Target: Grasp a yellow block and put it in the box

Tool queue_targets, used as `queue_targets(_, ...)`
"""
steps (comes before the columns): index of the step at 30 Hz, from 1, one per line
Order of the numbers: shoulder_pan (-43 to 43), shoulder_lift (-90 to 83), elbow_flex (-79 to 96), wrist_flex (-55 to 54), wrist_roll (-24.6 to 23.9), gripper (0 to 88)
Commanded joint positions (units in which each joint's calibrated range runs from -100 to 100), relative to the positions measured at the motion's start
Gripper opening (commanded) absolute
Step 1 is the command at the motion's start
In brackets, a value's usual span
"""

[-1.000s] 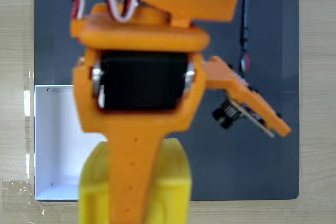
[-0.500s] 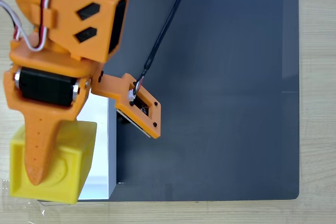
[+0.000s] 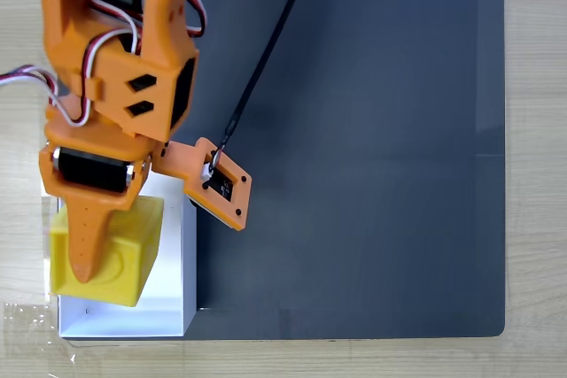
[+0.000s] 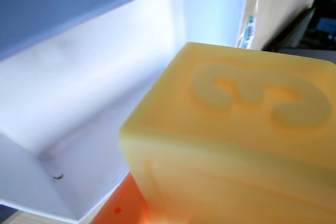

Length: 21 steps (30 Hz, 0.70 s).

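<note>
In the wrist view the block is nearest, filling the lower right, a raised figure 3 on its upward face. An orange finger shows just under its lower edge. Behind and left lies the white inside of the box, a small dark speck in its near corner, with bare wood beyond its far wall.

In the fixed view the gripper points down the picture, one orange finger laid across the block, which hangs over the box at the lower left. The claw appears closed on the block, though the second finger is hidden. The box sits at the left edge of a dark mat on a wooden table. The wrist camera board juts right of the gripper, its black cable running up across the mat
</note>
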Motion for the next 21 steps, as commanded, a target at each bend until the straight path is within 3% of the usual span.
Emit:
queue_targets(1, 0.03, 0.59, -0.93, -1.06, 0.16, 25.4)
queue_targets(10, -0.39, 5.68, -5.09, -1.06, 0.27, 25.5)
queue_targets(17, -0.39, 7.71, -6.63, -1.06, 3.57, 25.7)
queue_targets(21, -0.31, 7.71, -6.63, -1.06, 3.52, 33.2)
